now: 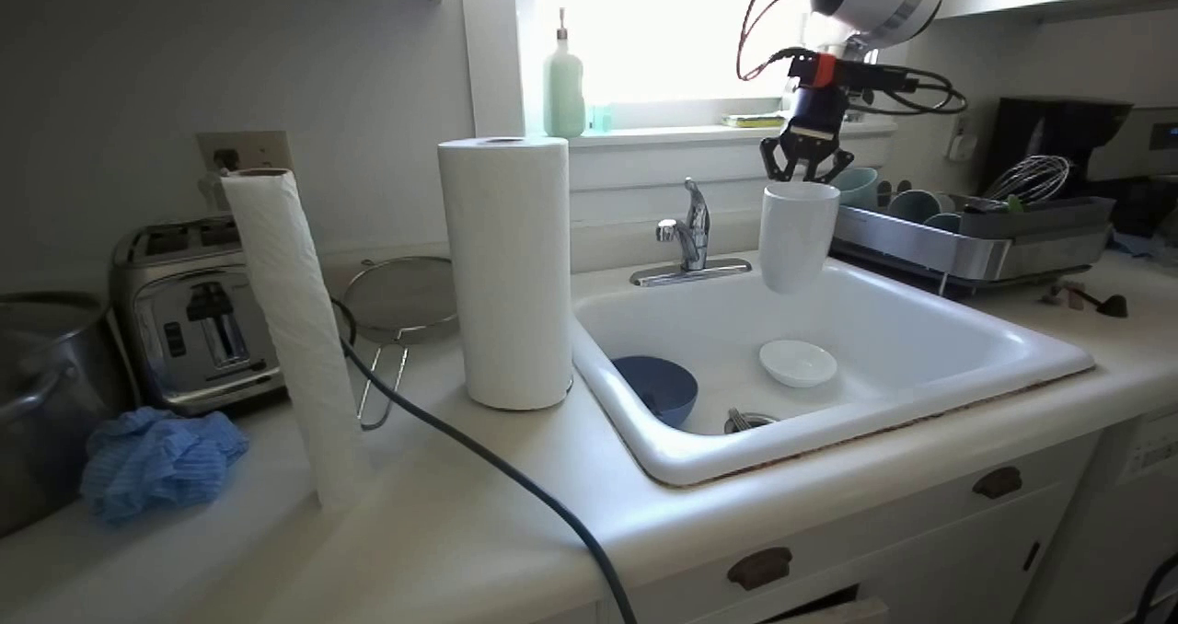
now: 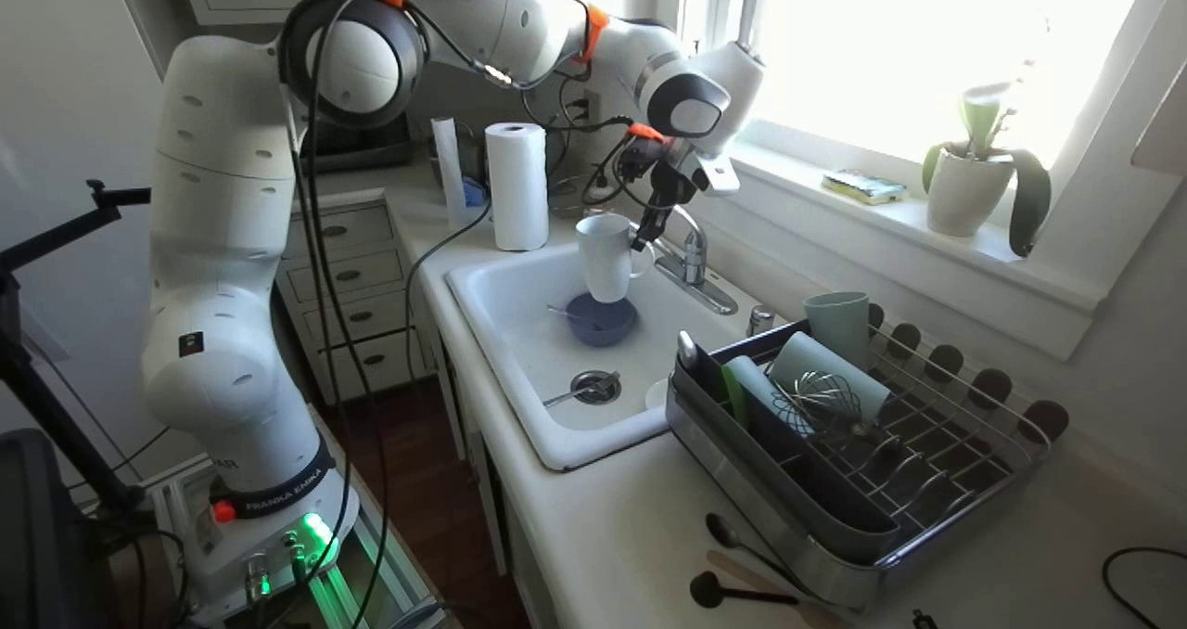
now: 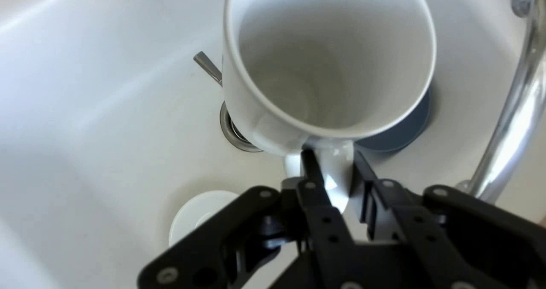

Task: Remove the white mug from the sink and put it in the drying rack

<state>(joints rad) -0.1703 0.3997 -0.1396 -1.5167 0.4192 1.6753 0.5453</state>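
Observation:
The white mug [image 1: 799,237] hangs upright above the sink [image 1: 902,329], apart from its floor. In an exterior view the mug [image 2: 605,263] is over the near side of the faucet, with the sink rim [image 2: 505,378] around below. In the wrist view I look into the mug [image 3: 328,59]. My gripper [image 3: 330,157] is shut on the mug's handle, one finger on each side; part of the handle is hidden behind a finger. The gripper shows in both exterior views [image 1: 808,168] [image 2: 642,235]. The drying rack [image 1: 998,260] [image 2: 733,481] stands on the counter beside the sink.
A dark blue bowl [image 1: 658,389] and a flat white dish [image 1: 798,364] lie in the sink. The chrome faucet [image 3: 512,114] is close beside the mug. The rack holds light-blue cups [image 2: 837,327] and a whisk [image 2: 821,402]. A paper towel roll [image 1: 511,274] stands left of the sink.

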